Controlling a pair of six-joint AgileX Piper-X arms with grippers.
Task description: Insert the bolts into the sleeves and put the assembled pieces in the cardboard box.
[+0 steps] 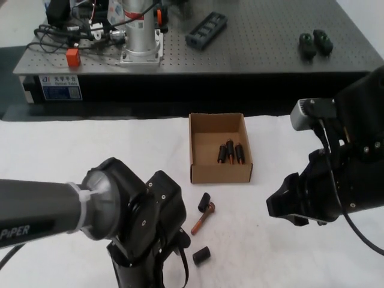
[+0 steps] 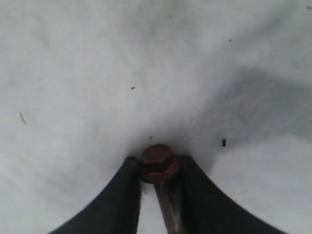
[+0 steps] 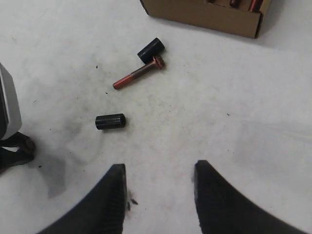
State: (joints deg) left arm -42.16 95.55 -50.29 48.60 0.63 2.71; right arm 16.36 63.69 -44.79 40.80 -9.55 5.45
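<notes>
Now left gripper [image 2: 161, 166] clamps bolt [image 2: 159, 158] by head; we judge it stiff, slick. Right gripper [image 3: 158, 183] hangs wide over bench [image 3: 243, 107]; sleeve [image 3: 110, 121] lies toward its near edge, likely rolls: take across barrel.

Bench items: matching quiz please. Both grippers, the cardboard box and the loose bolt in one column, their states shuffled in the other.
1. left gripper
2. right gripper
3. cardboard box
4. loose bolt

A. open, holding nothing
B. assembled pieces inside
C. shut on a bolt
D. on the white cloth, head beside a sleeve

Pairs: 1-C, 2-A, 3-B, 4-D
</notes>
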